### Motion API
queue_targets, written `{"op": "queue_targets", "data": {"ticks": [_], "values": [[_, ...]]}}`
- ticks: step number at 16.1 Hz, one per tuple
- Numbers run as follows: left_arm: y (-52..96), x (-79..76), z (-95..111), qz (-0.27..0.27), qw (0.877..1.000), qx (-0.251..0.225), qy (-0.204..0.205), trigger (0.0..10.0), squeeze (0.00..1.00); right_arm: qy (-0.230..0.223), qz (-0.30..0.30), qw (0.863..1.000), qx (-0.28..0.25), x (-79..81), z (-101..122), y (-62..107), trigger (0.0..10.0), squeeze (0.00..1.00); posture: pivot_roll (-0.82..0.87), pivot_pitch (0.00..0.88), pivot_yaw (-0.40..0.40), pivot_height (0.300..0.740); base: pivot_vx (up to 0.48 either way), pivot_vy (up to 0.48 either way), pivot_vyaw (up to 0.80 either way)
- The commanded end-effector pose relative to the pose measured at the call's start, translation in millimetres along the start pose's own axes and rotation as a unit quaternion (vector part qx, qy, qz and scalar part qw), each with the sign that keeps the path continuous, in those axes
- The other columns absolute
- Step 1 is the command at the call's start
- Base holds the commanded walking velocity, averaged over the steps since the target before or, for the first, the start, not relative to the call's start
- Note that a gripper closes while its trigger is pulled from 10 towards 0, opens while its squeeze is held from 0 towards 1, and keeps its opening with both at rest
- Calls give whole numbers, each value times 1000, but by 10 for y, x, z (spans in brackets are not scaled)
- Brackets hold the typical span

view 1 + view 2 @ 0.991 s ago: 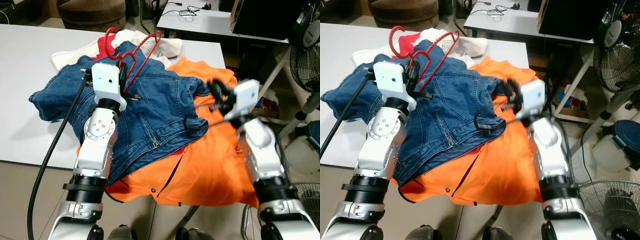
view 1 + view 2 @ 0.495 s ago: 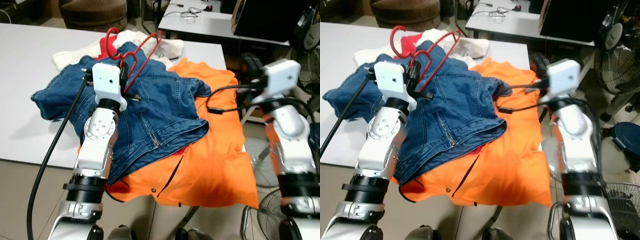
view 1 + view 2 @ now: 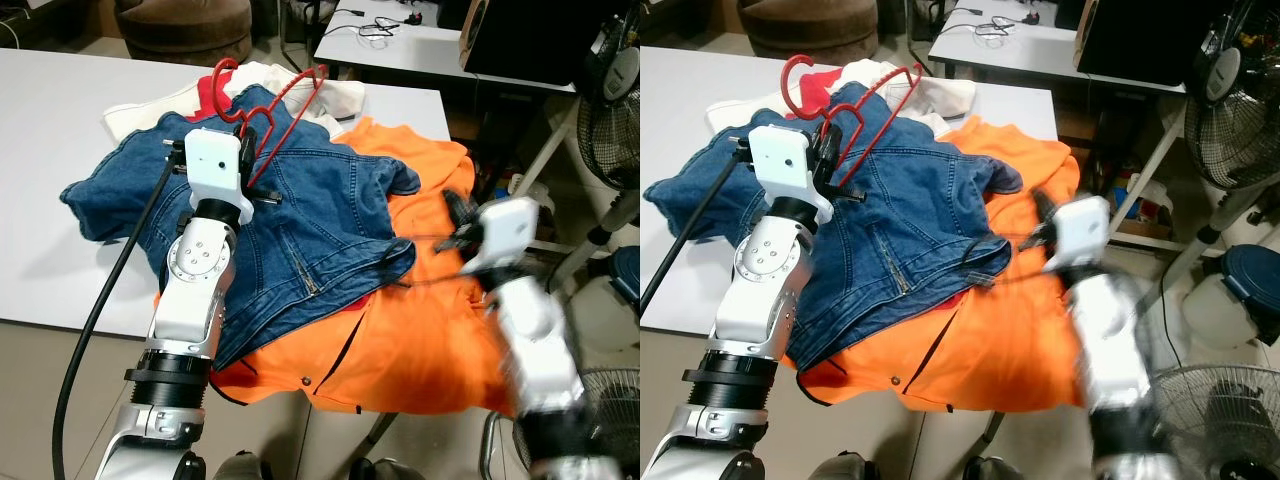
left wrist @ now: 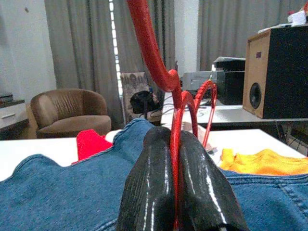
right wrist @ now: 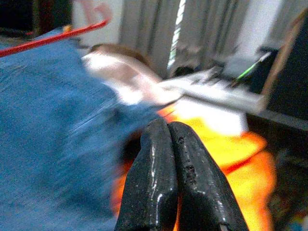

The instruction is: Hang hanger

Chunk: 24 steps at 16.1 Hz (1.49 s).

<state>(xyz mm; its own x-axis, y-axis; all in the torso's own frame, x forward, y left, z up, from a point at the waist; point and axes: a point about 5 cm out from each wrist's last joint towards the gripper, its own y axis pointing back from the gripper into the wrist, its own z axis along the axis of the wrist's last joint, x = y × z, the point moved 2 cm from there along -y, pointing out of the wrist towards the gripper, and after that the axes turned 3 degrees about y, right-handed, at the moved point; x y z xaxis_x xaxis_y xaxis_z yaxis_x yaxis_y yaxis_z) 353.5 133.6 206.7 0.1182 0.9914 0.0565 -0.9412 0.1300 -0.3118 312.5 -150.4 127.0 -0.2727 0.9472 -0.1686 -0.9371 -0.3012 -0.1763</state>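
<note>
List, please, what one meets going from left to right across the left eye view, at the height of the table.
White table → blue denim jacket, above it the left gripper shut on the red hanger → orange garment → right gripper → standing fan.

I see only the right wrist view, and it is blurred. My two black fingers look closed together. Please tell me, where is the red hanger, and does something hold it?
Observer: The left claw holds the red hanger; its fingers are shut on the wire.
Operator: Where does the hanger stand?
Observer: It rises above the blue denim jacket, which lies on the white table over an orange garment.
Operator: And where is my right claw?
Observer: The right claw is over the orange garment, beside the jacket's right edge, and it holds nothing.
</note>
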Motion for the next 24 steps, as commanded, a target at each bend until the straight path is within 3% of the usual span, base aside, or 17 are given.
{"op": "queue_targets", "data": {"ticks": [1,3,6,9,10,11,13,14,15,19,22,24], "values": [[18,-16,-19,-6,1000,4,-1,10000,0,-6,21,1000,6,124,-18,26,10000,0,25,30,-25,740,0,0,0],[21,2,-23,-3,1000,7,5,10000,0,-18,22,1000,13,263,-74,78,10000,0,25,34,-24,740,0,0,0],[31,-14,-59,-7,1000,19,6,10000,0,-15,14,1000,14,221,-72,73,10000,0,24,40,-20,740,0,320,0],[25,-13,-46,-7,1000,13,0,10000,0,11,-18,1000,22,48,-83,81,10000,0,21,46,-21,740,0,160,0],[25,-14,-43,-7,1000,13,0,10000,0,38,-17,998,42,-15,-157,144,10000,0,24,48,-22,740,0,0,0],[26,-16,-41,-7,1000,13,0,10000,0,40,-15,998,44,-22,-168,161,10000,0,24,48,-22,740,0,0,0],[33,5,-43,-7,1000,14,-3,10000,0,53,-42,995,80,-249,-334,371,10000,0,22,51,-19,740,0,0,0],[34,8,-46,-6,1000,15,-3,10000,0,56,-46,994,85,-276,-355,393,10000,0,22,51,-19,740,0,0,0],[34,8,-47,-7,1000,15,-3,10000,0,49,-82,990,101,-386,-423,446,10000,1000,21,52,-15,740,0,0,0],[24,-14,-40,-11,1000,14,-3,10000,0,52,-137,984,105,-512,-451,489,10000,1000,13,52,-10,740,0,0,0],[26,-22,-40,-12,1000,13,-3,10000,0,49,-128,986,99,-506,-448,499,10000,1000,8,55,-12,740,0,0,0],[23,-29,-41,-13,1000,13,-1,10000,0,23,-96,991,85,-462,-429,503,10000,1000,4,54,-7,740,0,0,0]]}}
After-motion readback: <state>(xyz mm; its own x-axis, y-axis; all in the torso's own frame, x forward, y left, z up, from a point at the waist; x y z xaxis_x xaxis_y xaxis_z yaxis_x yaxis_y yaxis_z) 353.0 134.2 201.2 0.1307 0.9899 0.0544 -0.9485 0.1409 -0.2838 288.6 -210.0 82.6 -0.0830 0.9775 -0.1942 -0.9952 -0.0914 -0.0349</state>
